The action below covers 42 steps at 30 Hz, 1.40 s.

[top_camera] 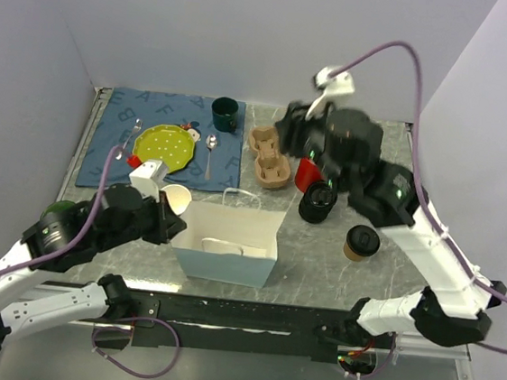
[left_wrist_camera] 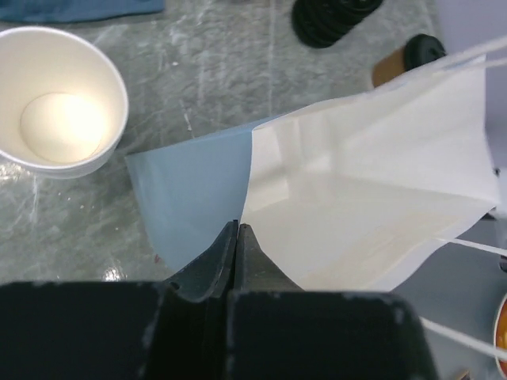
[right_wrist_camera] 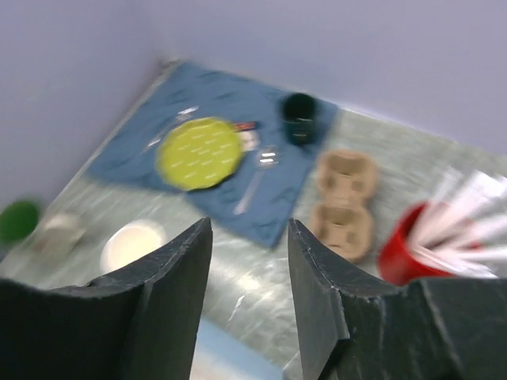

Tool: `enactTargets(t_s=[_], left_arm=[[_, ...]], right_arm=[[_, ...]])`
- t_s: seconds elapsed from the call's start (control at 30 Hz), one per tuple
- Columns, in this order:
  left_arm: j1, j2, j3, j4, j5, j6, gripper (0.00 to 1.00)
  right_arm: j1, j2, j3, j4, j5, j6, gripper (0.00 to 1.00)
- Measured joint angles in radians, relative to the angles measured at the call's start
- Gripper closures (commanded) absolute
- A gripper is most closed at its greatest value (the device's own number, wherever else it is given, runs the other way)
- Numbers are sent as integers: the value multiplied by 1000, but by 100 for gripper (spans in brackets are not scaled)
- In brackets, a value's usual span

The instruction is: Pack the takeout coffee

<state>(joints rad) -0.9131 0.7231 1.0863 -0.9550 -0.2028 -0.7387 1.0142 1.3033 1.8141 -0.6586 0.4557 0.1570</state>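
Note:
The takeout coffee (top_camera: pixel 361 241), a brown paper cup with a black lid, stands on the marble right of the light blue paper bag (top_camera: pixel 230 244). A part of it shows at the top right of the left wrist view (left_wrist_camera: pixel 412 57). My left gripper (top_camera: pixel 173 227) is shut on the bag's left rim (left_wrist_camera: pixel 238 226), and the bag (left_wrist_camera: pixel 356 182) stands open with a white inside. My right gripper (top_camera: pixel 291 132) is open and empty, held high over the back of the table (right_wrist_camera: pixel 249 229), far from the coffee.
A lidless paper cup (top_camera: pixel 175 199) (left_wrist_camera: pixel 59 103) stands left of the bag. A stack of black lids (top_camera: pixel 317 203), a red cup (top_camera: pixel 308 173) of sachets and a cardboard cup carrier (top_camera: pixel 269 155) lie behind it. A green plate (top_camera: pixel 163 147), spoon (top_camera: pixel 210 154) and dark green mug (top_camera: pixel 224 113) sit on the blue mat (top_camera: pixel 112 152).

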Motion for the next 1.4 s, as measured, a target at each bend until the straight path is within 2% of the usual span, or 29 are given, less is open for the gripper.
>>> enactTargets(t_s=[0.17,0.33,0.57,0.77,1.2,1.4], left_arm=[[0,-54,-9,30,34,36,99],[0,-35,-9,28,27,29,99],[0,-11,-12,16,15,-16,99],[0,-7,-12,3,2,-36,96],[0,24,-11,24,19,-41,93],[0,45,-11,41,48,-40,96]], right_arm=[[-281,86,33,-62,-49,89,50],[-418,225,43,-101,-106,80,50],[-466,533,214,-184,-225,37,52],[-475,679,283,-231,-330,22,50],[-518,901,356,-240,-420,4,46],[-531,976,365,-214,-439,-8,43]])
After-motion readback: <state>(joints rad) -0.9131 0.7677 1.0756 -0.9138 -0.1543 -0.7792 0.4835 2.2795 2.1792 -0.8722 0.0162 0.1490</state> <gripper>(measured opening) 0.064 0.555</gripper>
